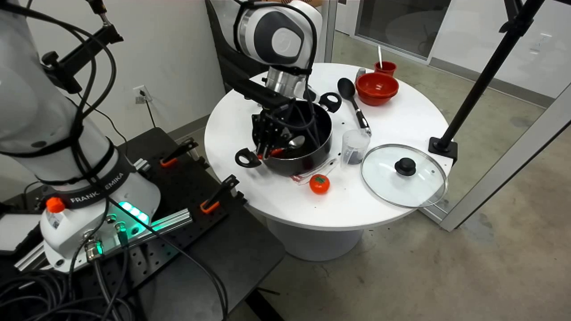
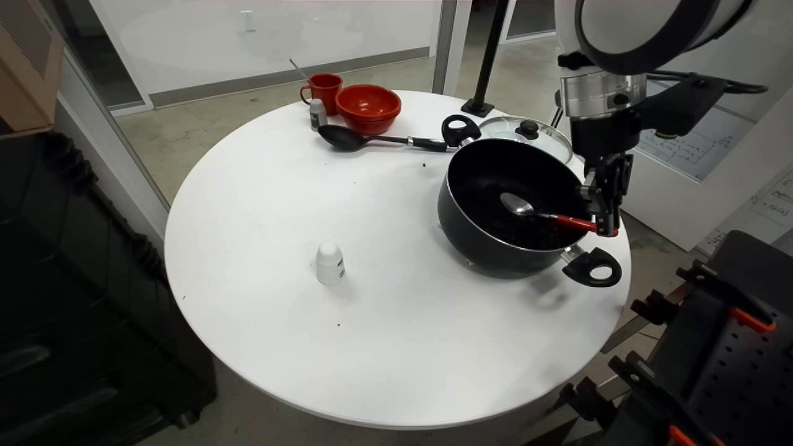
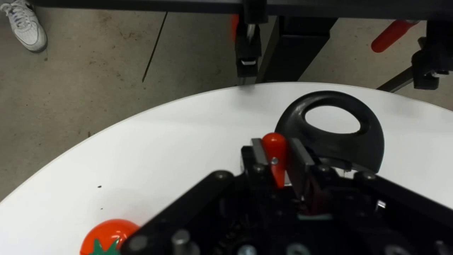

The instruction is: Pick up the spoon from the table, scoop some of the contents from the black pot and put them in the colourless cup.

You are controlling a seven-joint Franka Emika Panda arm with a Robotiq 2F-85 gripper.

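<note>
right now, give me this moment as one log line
claw: shut on red-handled spoon | spoon bowl: over or in black pot, depth unclear | colourless cup: upright beside pot | load: cannot tell

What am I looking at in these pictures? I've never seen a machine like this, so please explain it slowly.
The machine is a robot arm, jointed a bit like yours, ending in a two-fingered hand. Two pictures look in from outside the robot, from different places; the close-up is taken from its wrist. On the round white table stand a black pot, a clear cup, red bowls and a red mug, among other things. A black serving spoon, a glass lid and a tomato, perhaps a toy, lie there too. The hand is closed on a red-handled spoon, whose metal head is inside the pot. The pot's inside is too dark to make out much.
</note>
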